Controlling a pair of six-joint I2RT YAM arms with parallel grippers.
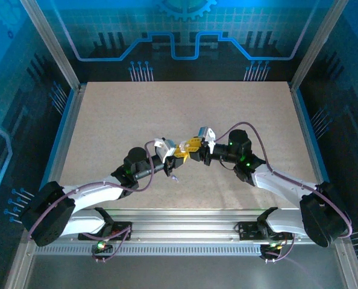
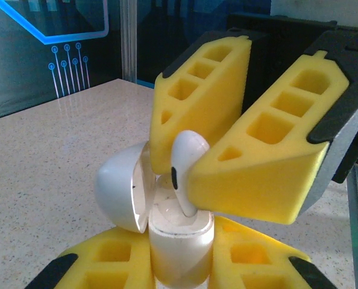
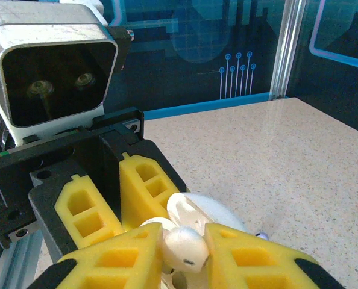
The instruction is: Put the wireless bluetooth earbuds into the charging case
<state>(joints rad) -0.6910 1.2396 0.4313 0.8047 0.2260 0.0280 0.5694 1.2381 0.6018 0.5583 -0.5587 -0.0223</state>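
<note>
Speckled beige table [image 1: 106, 120] lies inside a blue-lit enclosure. Two robot arms reach in from 8 and 4 o'clock and meet at its middle.

Seen from the left wrist, the left gripper [image 2: 182, 256] is clamped on the case [image 2: 182, 241]. The case is a small white pod standing upright between yellow foam pads [image 2: 82, 265]. Its lid [image 2: 122, 189] is swung open toward 9 o'clock.

The right gripper [image 2: 178, 174] comes down from about 1 o'clock. Its own yellow foam fingers are closed on the earbud [image 2: 188, 156] and touch its rounded head on both sides. The hold looks light rather than hard.

The earbud is white and sits at 12 o'clock from the case mouth, directly over it. Its long axis, from head to stem, runs near upright, with the stem pointing toward 6 o'clock. The stem tip is already inside the mouth, while the head stands clear above the rim.

The coming move turns on that line. Stem and case look lined up, so what is left seems to be a straight push toward 6 o'clock, or simply letting go. The right arm carries the earbud and the left arm only steadies the case. The rim hides the inside, so I cannot tell whether the stem has found its own socket.
</note>
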